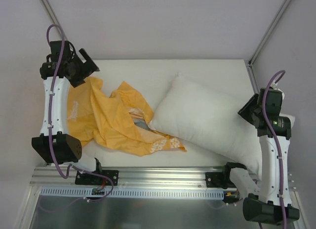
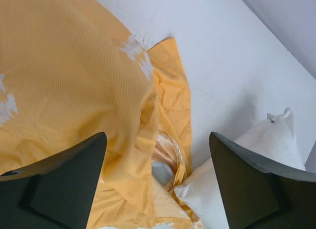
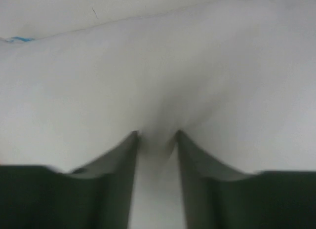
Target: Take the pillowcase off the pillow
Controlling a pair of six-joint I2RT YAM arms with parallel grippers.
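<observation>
Pillowcase [image 1: 113, 123], orange and crumpled, lies in a loose heap on the left half of the white table [image 1: 148, 71], fully off the pillow [image 1: 207, 120]. Small white logos [image 1: 160, 144] show along its near edge. The pillow, plump and plain white, lies slantwise on the right half of the table, its near right end hanging past the table's edge by the right arm. Its left corner rests against the pillowcase, on top of the folds.

The left gripper [image 1: 88, 67] hangs over the far left edge of the heap. In the left wrist view its fingers [image 2: 74, 179] stand wide apart with nothing between them: released. Below them the pillowcase [image 2: 64, 81] spreads out, a patch of logos [image 2: 136, 51] showing on a raised fold, and a corner of the pillow [image 2: 266, 140] shows at the right.

The right gripper [image 1: 247, 110] is at the right edge of the pillow. In the blurred right wrist view its fingers [image 3: 118, 160] stand close together, tips against the pillow [image 3: 148, 66], with a shallow tuck of white cloth running into the narrow gap. Whether they pinch that cloth or only touch it, I cannot tell.
</observation>
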